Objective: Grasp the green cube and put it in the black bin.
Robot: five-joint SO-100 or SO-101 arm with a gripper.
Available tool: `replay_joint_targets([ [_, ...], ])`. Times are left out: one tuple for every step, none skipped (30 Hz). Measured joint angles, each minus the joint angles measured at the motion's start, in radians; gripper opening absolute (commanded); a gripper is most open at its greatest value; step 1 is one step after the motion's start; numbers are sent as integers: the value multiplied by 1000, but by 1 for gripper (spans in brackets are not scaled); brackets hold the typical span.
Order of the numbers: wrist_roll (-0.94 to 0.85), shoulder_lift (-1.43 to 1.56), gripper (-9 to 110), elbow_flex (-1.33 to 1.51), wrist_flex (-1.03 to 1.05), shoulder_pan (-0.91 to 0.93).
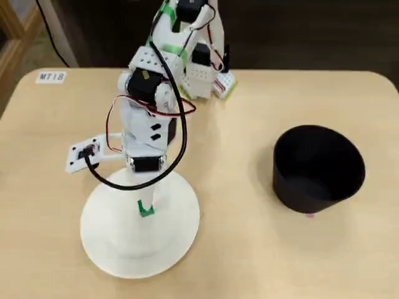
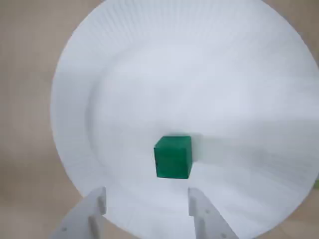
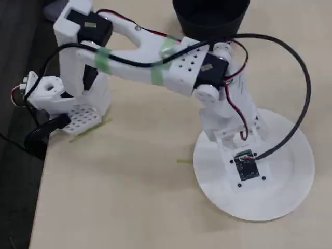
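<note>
The green cube [image 2: 173, 157] sits near the middle of a white paper plate [image 2: 174, 74]. My gripper [image 2: 147, 196] is open, and its two white fingers [image 2: 94, 209] hover just short of the cube, which lies ahead of the tips and not between them. In a fixed view the gripper [image 1: 151, 198] points down over the plate [image 1: 177, 243], with the cube [image 1: 145, 209] showing at its tip. The black bin [image 1: 318, 168] stands apart to the right, upright. In the other fixed view the arm hides the cube; the plate [image 3: 290, 176] and the bin [image 3: 210, 15] show.
The arm's base [image 1: 202, 78] is fixed at the table's back edge. The wrist camera board [image 1: 84, 152] sticks out to the left of the arm. A label [image 1: 51, 76] lies at the back left corner. Bare tabletop [image 1: 243, 187] separates plate and bin.
</note>
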Motion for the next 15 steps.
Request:
replay_joint_targets([
  [0,-11,26,-5,0,0],
  [0,-20,26,-6,0,0],
  [0,-25,26,-6,0,2],
  [0,-31,26,-6,0,2],
  [0,-35,26,-6,0,3],
  [0,-41,26,-6,0,3],
  [0,-44,26,-6,0,5],
  [0,-49,26,-6,0,6],
  [0,-57,26,-11,0,11],
  [0,-61,26,-12,0,14],
  [0,-64,25,-14,0,18],
  [0,-67,25,-15,0,21],
  [0,-69,25,-15,0,25],
  [0,-71,24,-15,0,25],
  [0,-77,24,-15,0,25],
])
